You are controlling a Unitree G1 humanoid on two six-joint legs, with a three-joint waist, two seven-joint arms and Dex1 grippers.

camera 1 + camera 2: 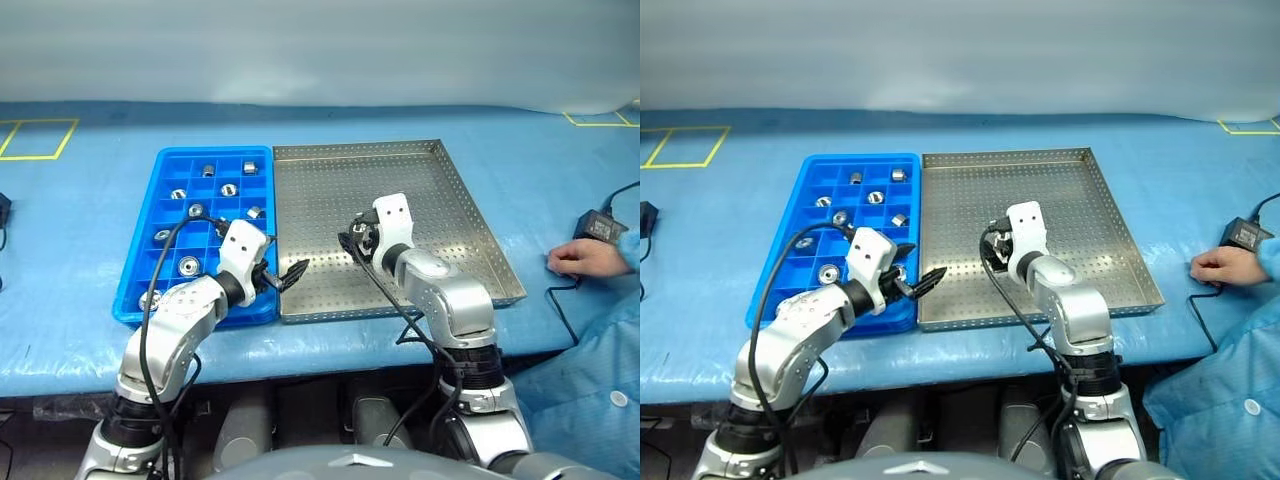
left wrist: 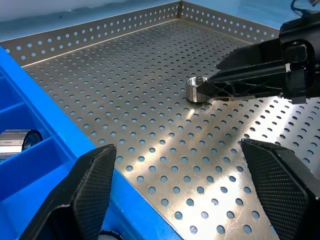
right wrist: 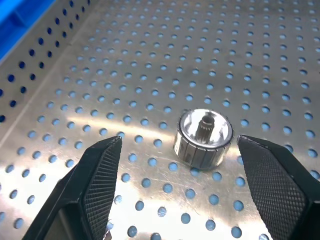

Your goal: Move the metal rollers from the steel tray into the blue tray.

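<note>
Your right hand hangs open and empty around the last roller on the steel tray. Close off-centre and it may roll away. Left hand is open too.

**Bright, even light with glare on the metal**

The scene is evenly and brightly lit. In the left wrist view the steel tray shows white glare patches at the lower centre and right. The roller is sharp, with a bright shine on its top. The black fingers at the bottom edge look soft.
</note>
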